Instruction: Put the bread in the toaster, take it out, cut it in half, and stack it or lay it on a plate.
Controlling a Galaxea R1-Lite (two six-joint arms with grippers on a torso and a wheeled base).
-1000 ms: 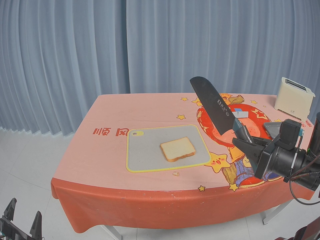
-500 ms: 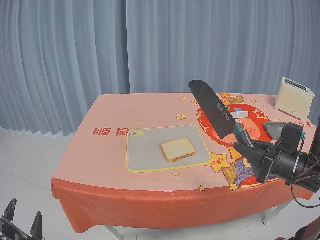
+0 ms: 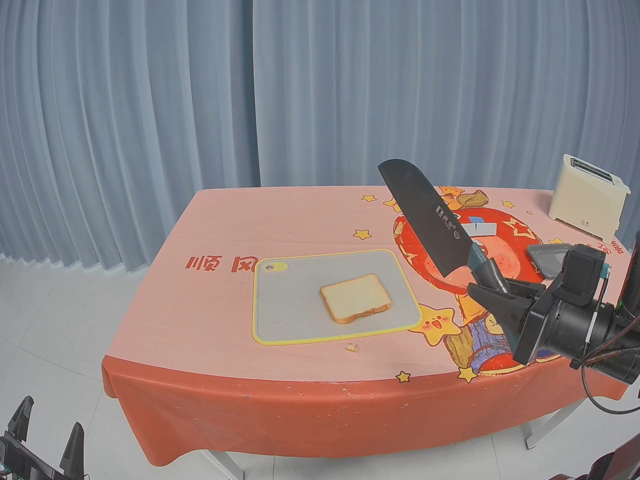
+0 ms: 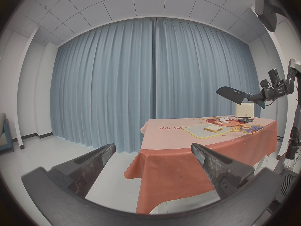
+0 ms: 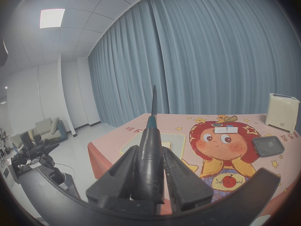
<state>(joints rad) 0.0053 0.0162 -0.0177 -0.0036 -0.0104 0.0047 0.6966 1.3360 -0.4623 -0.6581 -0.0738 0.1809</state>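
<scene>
The right gripper (image 3: 487, 287) is clamped on the handle of the knife (image 3: 427, 218), whose dark blade slants up over the table (image 3: 267, 228), right of the cutting board (image 3: 293, 301). The bread (image 3: 355, 297) lies flat on that board. The left gripper (image 4: 152, 149) hangs low off the table's near left corner, jaws spread wide.

knife (image 3: 427, 218): matt black blade, smooth dark handle | bread (image 3: 355, 297): pale, porous crumb, dry crust | cutting board (image 3: 293, 301): matt grey plastic | surface (image 3: 267, 221): printed matt cloth | toaster (image 3: 587, 198): smooth cream plastic, faint sheen | left pincer (image 4: 153, 146): black, scuffed pads (image 4: 205, 159) | curtain (image 3: 167, 101): pleated matt cloth
</scene>
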